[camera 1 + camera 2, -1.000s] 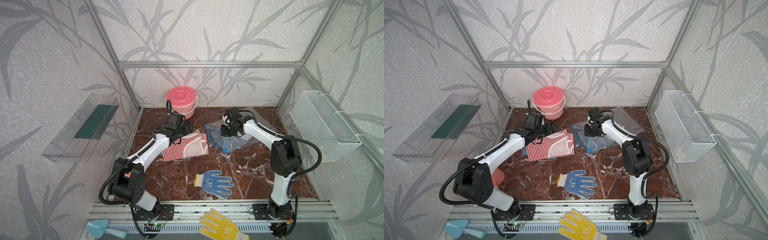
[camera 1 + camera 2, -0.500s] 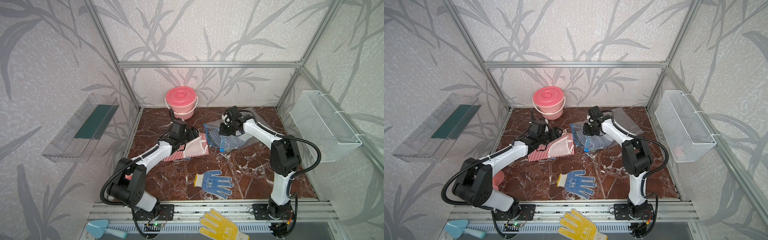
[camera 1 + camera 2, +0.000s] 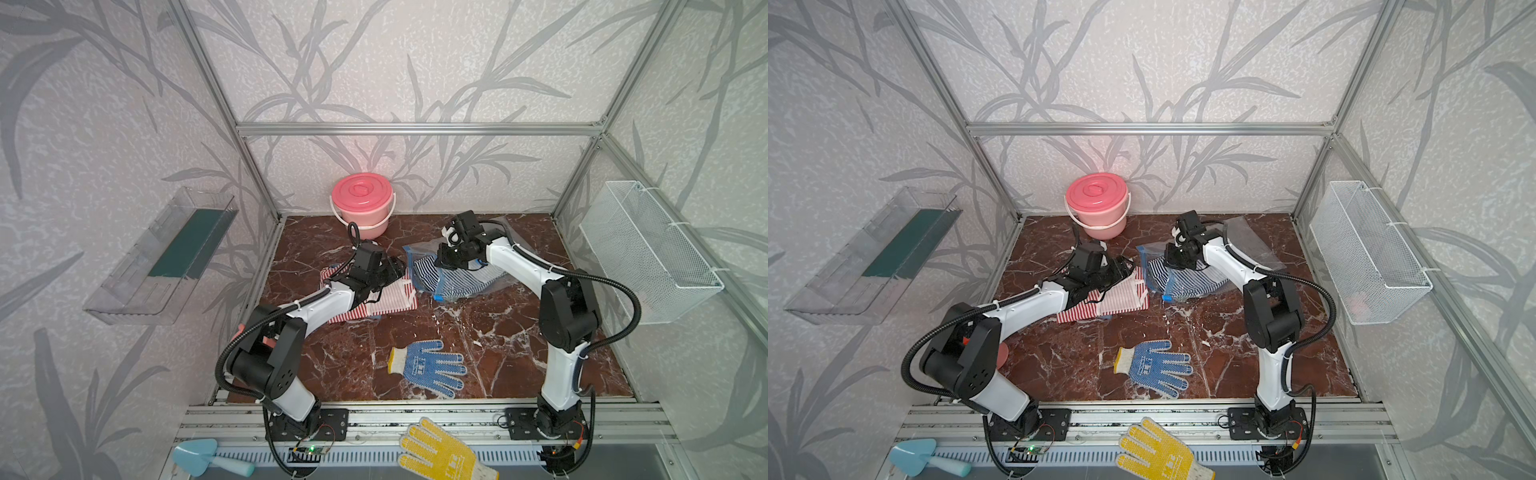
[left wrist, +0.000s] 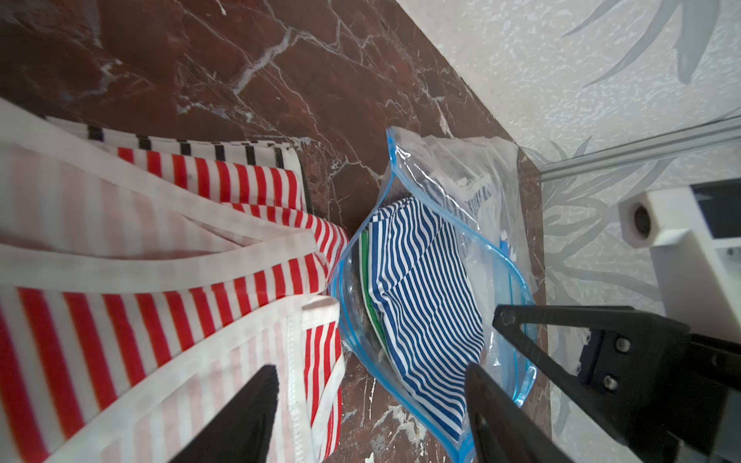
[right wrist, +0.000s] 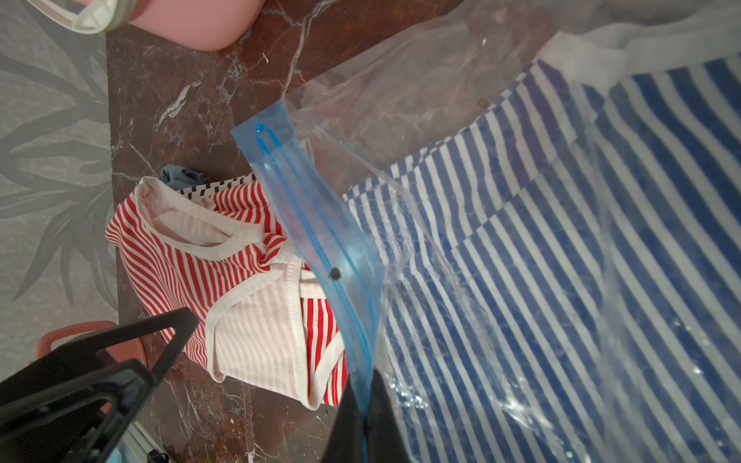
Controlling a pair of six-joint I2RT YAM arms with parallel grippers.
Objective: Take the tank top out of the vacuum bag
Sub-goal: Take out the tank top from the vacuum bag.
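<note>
The vacuum bag point(image 3: 509, 232) point(image 3: 1246, 239) lies at the back middle of the marble table, its mouth facing left. Inside it is a blue-and-white striped tank top point(image 4: 425, 288) point(image 5: 561, 240) on top of something green. My right gripper point(image 5: 363, 405) point(image 3: 442, 259) is shut on the bag's blue zip strip point(image 5: 308, 216) and holds the mouth up. My left gripper point(image 4: 369, 417) point(image 3: 1125, 266) hangs open just outside the mouth. One of its fingers is over a red-and-white striped tank top point(image 4: 160, 248) point(image 3: 386, 297) lying on the table, the other over the bag's edge.
A pink lidded bucket point(image 3: 362, 203) stands at the back behind the left gripper. A blue dotted glove point(image 3: 428, 368) lies near the front. A yellow glove point(image 3: 440, 453) and a light blue trowel point(image 3: 199, 457) rest on the front rail. A wire basket point(image 3: 648, 253) hangs on the right wall.
My left gripper has travelled right across the red-striped top to the bag's mouth, and its jaws have narrowed a little. The right gripper has kept its hold on the zip strip.
</note>
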